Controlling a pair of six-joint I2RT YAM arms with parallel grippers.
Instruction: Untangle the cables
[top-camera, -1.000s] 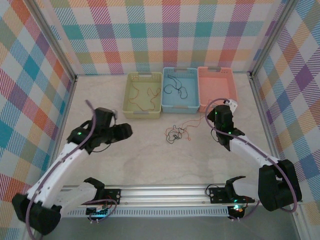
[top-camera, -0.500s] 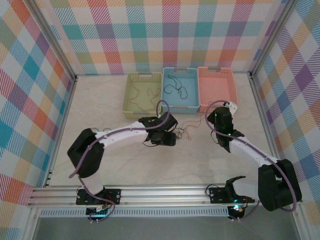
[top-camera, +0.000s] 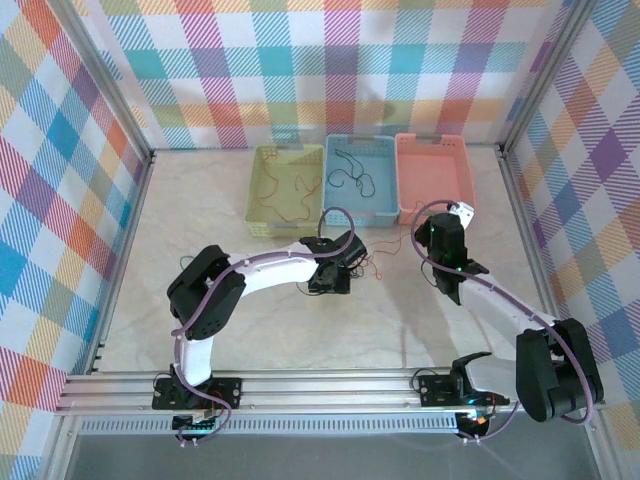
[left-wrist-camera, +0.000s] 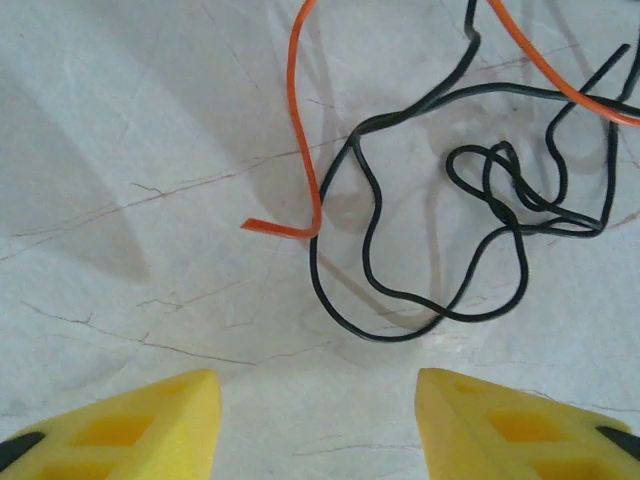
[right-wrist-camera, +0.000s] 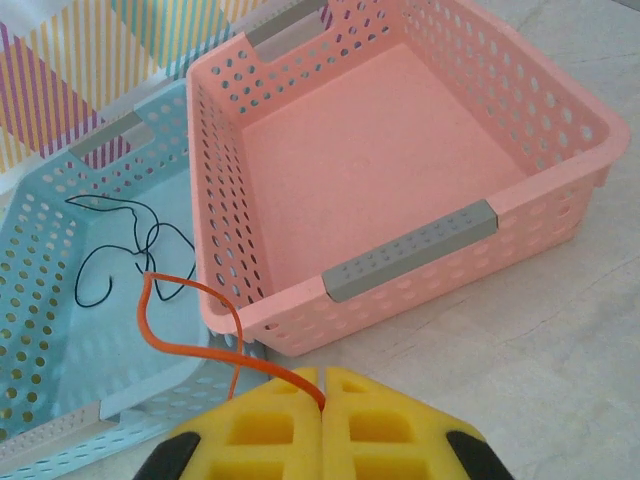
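Tangle of cables (top-camera: 365, 262): lies on the table (top-camera: 320, 330), just in front of the baskets and between the two grippers.
Black cable (left-wrist-camera: 440, 230): coils over itself on the bare table top. An orange cable (left-wrist-camera: 300, 130) crosses it, with its cut end lying just beside the nearest loop.
Left gripper (left-wrist-camera: 315, 400): fingers spread with nothing between them, poised over that nearest black loop, probably lined up to take it.
Right gripper (right-wrist-camera: 322, 385): fingers pressed together, pinching the orange cable beside the near corner of the pink basket (right-wrist-camera: 410, 250), probably to draw it out of the knot.
Blue basket (right-wrist-camera: 30, 300): holds a loose black strand (right-wrist-camera: 120, 250).
Yellow-green basket (top-camera: 283, 230): holds a reddish strand (top-camera: 290, 195).
Hard to make out: the left arm covers part of the tangle from above. The orange run between the grippers is too thin to follow, and I cannot pick out a green cable.
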